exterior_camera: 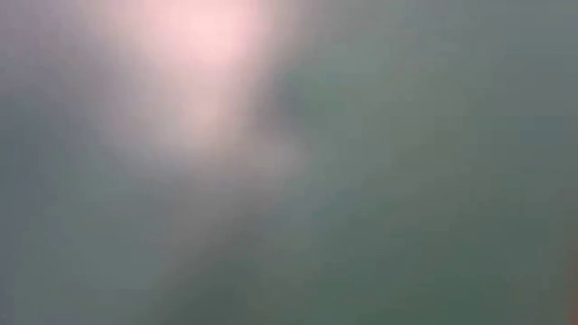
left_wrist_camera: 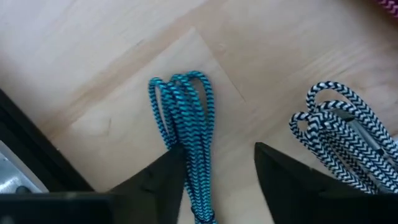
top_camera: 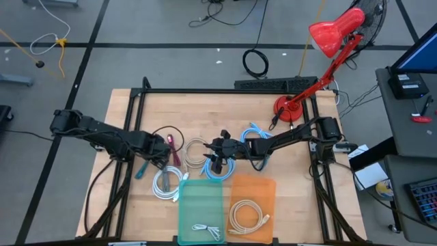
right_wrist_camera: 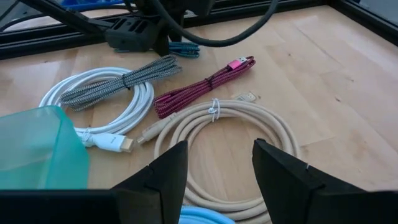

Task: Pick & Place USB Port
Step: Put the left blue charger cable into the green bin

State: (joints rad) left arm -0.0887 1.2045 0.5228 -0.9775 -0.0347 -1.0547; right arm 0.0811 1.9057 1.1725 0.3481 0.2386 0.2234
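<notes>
Several coiled USB cables lie flat on the wooden table. My left gripper (top_camera: pixel 156 162) is open low over a teal braided cable (left_wrist_camera: pixel 186 118); the bundle runs between the fingers (left_wrist_camera: pixel 163 177), close beside one of them. A black-and-white braided cable (left_wrist_camera: pixel 342 134) lies next to it. My right gripper (top_camera: pixel 216 158) is open above a beige coil (right_wrist_camera: pixel 230 146), with a light blue cable (right_wrist_camera: pixel 202 216) just below the fingers. A magenta cable (right_wrist_camera: pixel 202 87), a white coil (right_wrist_camera: pixel 106 106) and a grey braided cable (right_wrist_camera: pixel 121 81) lie beyond. The low view shows only blur.
A green bin (top_camera: pixel 201 208) with a white cable in it and an orange bin (top_camera: pixel 252 205) with a beige cable in it sit at the table's near edge. A second blue coil (top_camera: pixel 258 131) and a red desk lamp base (top_camera: pixel 287 109) are toward the far right. A black frame rims the table.
</notes>
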